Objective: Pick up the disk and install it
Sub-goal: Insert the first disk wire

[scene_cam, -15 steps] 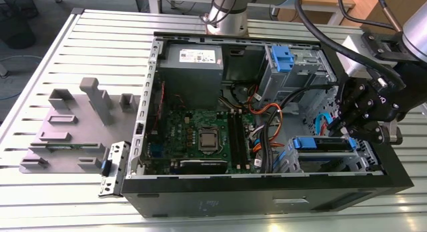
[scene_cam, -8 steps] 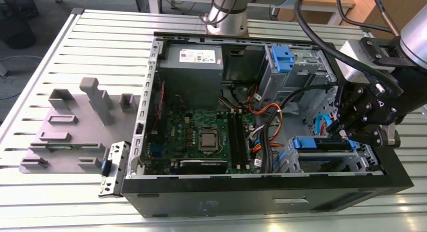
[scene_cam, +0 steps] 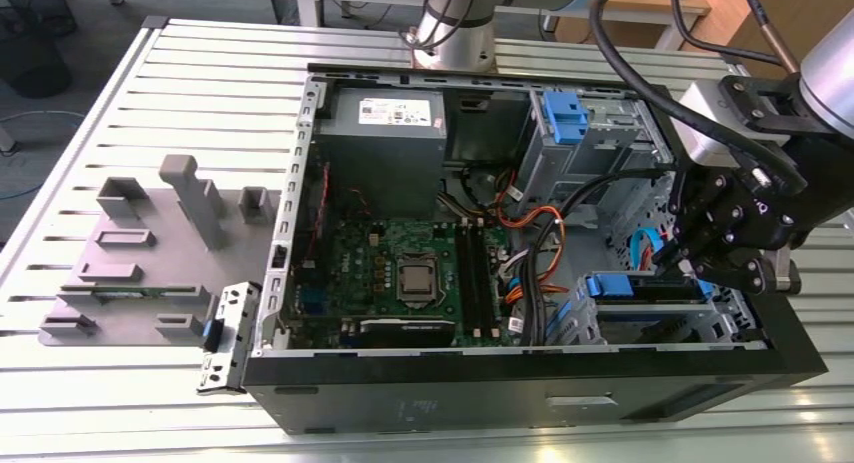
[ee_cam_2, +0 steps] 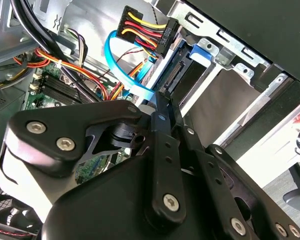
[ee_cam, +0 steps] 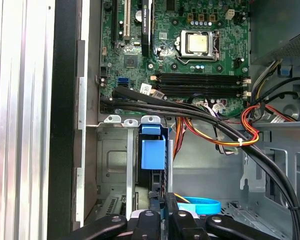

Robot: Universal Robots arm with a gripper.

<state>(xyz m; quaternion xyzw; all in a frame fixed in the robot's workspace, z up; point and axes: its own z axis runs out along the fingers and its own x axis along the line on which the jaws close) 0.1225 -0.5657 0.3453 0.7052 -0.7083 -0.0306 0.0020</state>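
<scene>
- Disk: seated edge-on in the case's lower metal bay, blue bracket showing.
- Gripper: directly over the disk's end; fingers pressed close together at the disk's edge, actual grip cannot be confirmed.
- Computer case: open, lying on a slatted metal table.
- Grey fixture: beside the case, toward the exterior view's left.

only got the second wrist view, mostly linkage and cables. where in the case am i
Observer: In the exterior view the gripper hangs over the metal drive bay at the case's near corner, on the exterior view's right.
Operator: is the disk in that bay
Observer: In the first wrist view the disk, seen by its blue bracket, stands in a bay slot just ahead of the gripper.
Operator: anything outside the case
Observer: A grey fixture sits on the slatted table on the exterior view's left.
</scene>
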